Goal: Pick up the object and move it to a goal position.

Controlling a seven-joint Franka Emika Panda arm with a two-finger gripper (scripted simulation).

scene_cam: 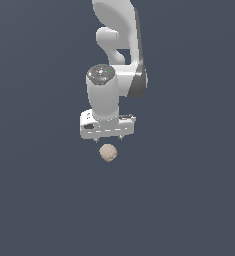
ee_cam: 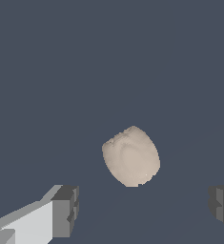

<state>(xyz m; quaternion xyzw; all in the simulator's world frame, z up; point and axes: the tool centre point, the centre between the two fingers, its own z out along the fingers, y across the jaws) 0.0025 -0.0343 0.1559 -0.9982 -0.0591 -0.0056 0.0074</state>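
My pincer (scene_cam: 108,139) sits frame centre, jaws wide, holding nothing. Ball (scene_cam: 108,152) just below it in the exterior view, untouched, not yet between my fingers (ee_cam: 66,210).

A beige-tan ball (scene_cam: 108,153), a white hand (scene_cam: 107,140) with dark grey fingertips (ee_cam: 66,209), slate-blue ground (scene_cam: 189,200).

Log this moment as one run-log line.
phase: approach | gripper: open, empty | ball: on surface, not between fingers | contact: none | goal marker: not visible
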